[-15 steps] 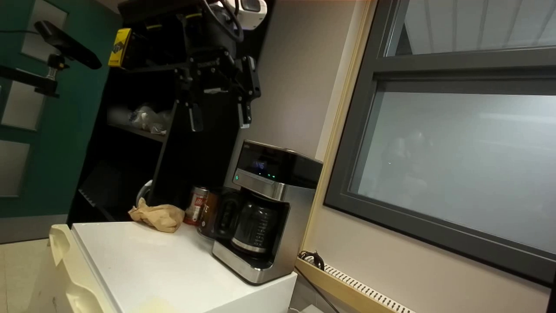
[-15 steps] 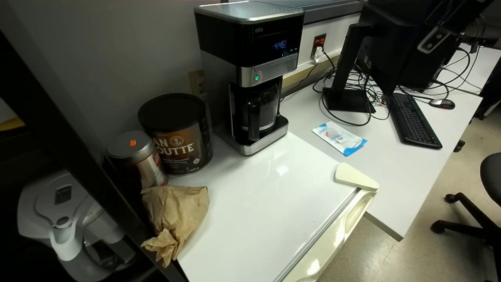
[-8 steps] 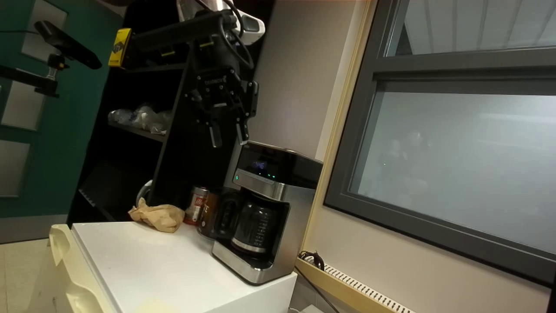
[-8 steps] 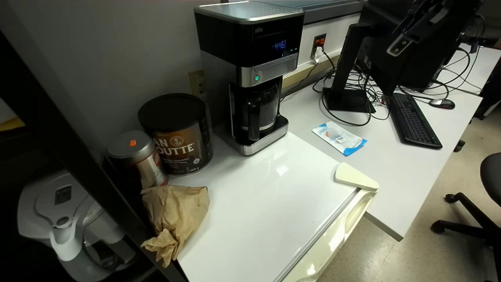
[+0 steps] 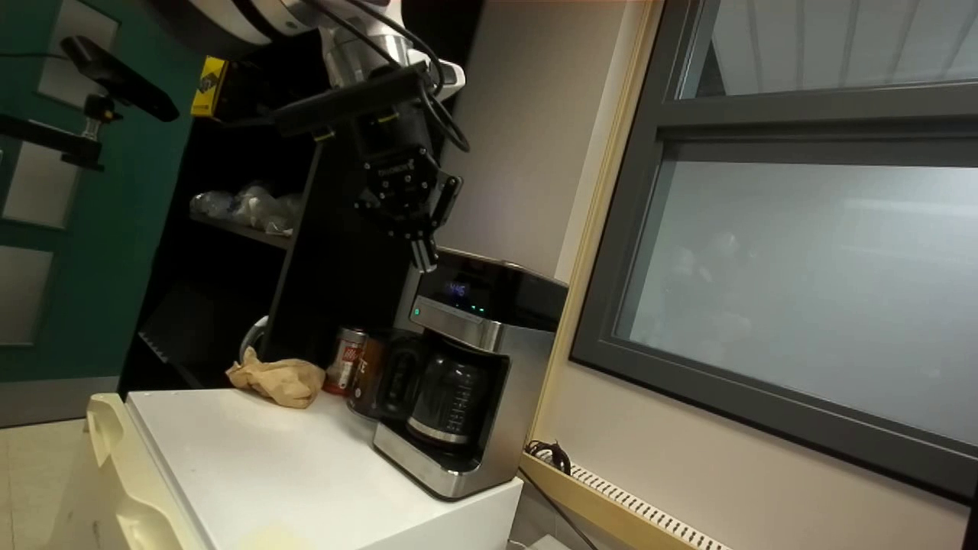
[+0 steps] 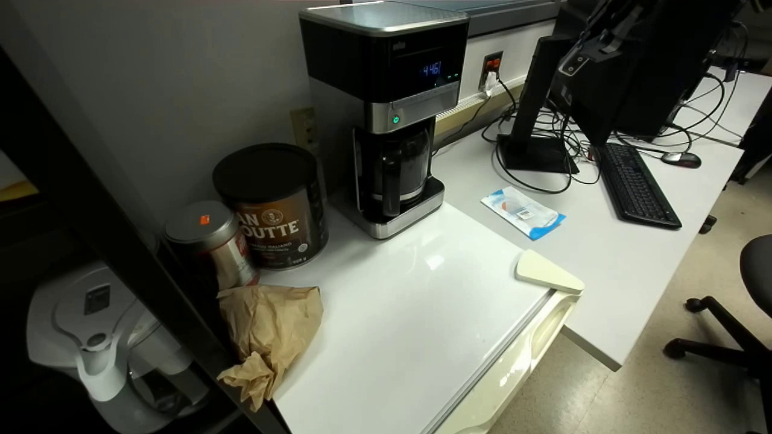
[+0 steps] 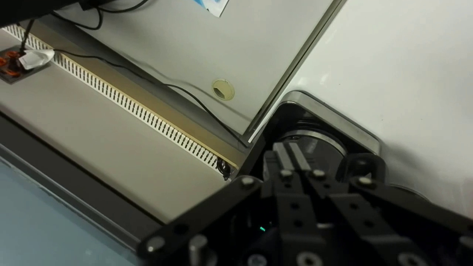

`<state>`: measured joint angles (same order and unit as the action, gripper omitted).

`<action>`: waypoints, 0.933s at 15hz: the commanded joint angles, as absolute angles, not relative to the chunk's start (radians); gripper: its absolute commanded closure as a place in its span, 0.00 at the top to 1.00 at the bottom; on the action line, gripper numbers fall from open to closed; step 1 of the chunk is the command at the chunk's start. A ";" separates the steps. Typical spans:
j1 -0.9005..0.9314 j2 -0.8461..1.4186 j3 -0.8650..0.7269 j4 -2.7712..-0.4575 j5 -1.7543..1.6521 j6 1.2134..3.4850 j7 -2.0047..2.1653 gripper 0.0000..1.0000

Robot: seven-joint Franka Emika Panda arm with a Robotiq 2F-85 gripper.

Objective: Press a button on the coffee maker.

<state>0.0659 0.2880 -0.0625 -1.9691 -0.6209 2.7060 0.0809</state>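
The black and silver coffee maker [image 5: 527,374] shows in both exterior views, with its clock display [image 6: 431,69] lit and a round green-lit button [image 6: 395,119] on the silver strip. My gripper [image 5: 424,258] points down beside the machine's upper front corner, higher than that button. Its fingers are together with nothing between them. Whether the tips touch the machine cannot be made out. In the wrist view the gripper [image 7: 291,155] covers part of the coffee maker, and its linkage hides most of the control panel; one small green light shows through.
A large brown coffee can [image 6: 274,229], a smaller silver can [image 6: 208,241] and a crumpled paper bag [image 6: 271,337] stand beside the coffee maker on the white cabinet top [image 6: 392,325]. A monitor stand [image 6: 534,108], cables and a keyboard [image 6: 639,187] occupy the adjoining desk.
My gripper has come down and a little to the right in an exterior view, closer to the coffee maker's top. Its fingers went from wide apart to shut. The coffee maker stayed put.
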 commanded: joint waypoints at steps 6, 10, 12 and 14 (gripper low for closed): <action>0.146 0.450 -0.132 -1.789 -0.885 2.749 0.287 0.01; 0.166 0.521 -0.152 -1.708 -0.965 2.775 0.378 0.01; 0.172 0.560 -0.160 -1.667 -0.989 2.783 0.416 0.01; 0.176 0.597 -0.165 -1.626 -1.006 2.793 0.451 0.01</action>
<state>0.1545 0.5212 -0.1359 -1.7178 -0.9651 2.7637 0.3859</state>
